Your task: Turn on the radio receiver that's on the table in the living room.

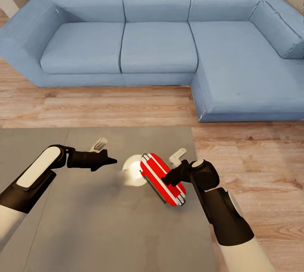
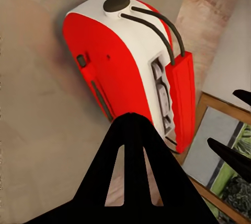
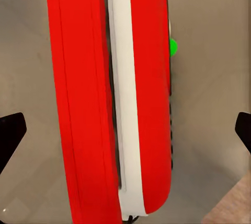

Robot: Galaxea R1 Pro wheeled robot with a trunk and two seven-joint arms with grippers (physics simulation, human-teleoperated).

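Your right pincer, jaws wide apart, straddles the red radio on the grey bench. Your left pincer hovers beside it, apparently closed. Judging by the green marker, the switch has been pressed.

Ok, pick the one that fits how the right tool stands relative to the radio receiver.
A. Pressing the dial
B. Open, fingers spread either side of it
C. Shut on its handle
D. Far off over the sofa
B: in the right wrist view the fingertips sit wide apart with the radio receiver between them, untouched; the right tool hangs beside it over the table.
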